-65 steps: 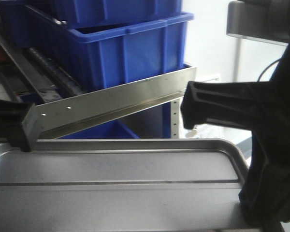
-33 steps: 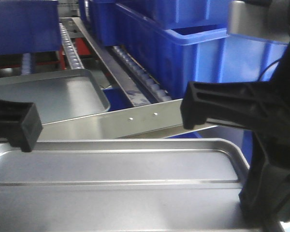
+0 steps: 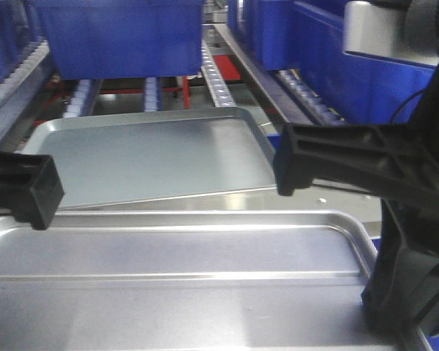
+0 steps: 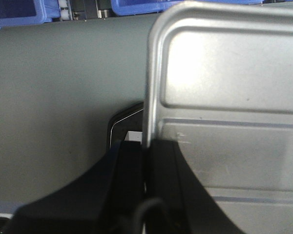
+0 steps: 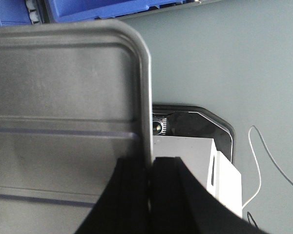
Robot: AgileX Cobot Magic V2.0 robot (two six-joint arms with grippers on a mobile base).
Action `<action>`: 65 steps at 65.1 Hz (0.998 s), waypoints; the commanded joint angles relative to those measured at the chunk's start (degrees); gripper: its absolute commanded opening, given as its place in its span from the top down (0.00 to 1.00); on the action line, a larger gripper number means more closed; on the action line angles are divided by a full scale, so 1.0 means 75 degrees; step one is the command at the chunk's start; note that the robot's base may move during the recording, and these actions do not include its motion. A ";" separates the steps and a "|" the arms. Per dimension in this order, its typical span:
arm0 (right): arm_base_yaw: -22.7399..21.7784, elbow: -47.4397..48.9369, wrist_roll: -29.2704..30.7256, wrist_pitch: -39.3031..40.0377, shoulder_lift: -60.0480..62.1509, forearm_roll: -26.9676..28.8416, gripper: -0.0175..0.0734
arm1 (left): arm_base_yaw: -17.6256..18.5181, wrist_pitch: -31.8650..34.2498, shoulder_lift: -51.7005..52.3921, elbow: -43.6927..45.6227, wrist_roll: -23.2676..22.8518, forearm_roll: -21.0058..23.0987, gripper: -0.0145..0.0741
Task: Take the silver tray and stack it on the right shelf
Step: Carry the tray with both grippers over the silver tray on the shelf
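Note:
I hold a silver tray [image 3: 175, 270] flat in front of me by its two short edges. My left gripper [image 4: 146, 163] is shut on the tray's left rim [image 4: 151, 97]; it shows as a black block [image 3: 22, 189] in the front view. My right gripper [image 5: 151, 173] is shut on the right rim [image 5: 145, 87] and shows as a black block [image 3: 329, 157] in the front view. A second silver tray [image 3: 154, 150] lies on the shelf just beyond the held one, slightly higher and left of centre.
A blue bin [image 3: 124, 36] sits on roller rails [image 3: 216, 69] behind the shelf tray. More blue bins [image 3: 336, 51] line the right side. Grey floor [image 4: 63, 97] lies below, and the robot's white housing [image 5: 195, 165] sits under the right gripper.
The background has slid to the right: the blue bins and slanted metal rail left the centre, and the shelf with the second silver tray came into view. Both grippers still hold the tray.

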State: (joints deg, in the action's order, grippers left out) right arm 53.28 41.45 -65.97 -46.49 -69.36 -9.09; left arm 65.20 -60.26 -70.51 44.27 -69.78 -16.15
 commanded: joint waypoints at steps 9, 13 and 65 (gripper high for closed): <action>-0.0068 0.0134 0.0013 -0.0944 0.0205 -0.0566 0.73 | 0.0015 -0.2202 0.0174 0.0100 0.0007 -0.0497 0.95; -0.0068 0.0134 0.0013 -0.0944 0.0205 -0.0566 0.73 | 0.0015 -0.2202 0.0174 0.0100 0.0007 -0.0497 0.95; -0.0068 0.0134 0.0013 -0.0944 0.0205 -0.0566 0.73 | 0.0015 -0.2135 0.0174 0.0100 0.0007 -0.0497 0.95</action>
State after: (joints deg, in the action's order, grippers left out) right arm 53.28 41.45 -65.97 -46.49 -69.36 -9.09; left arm 65.20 -60.26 -70.51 44.27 -69.78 -16.15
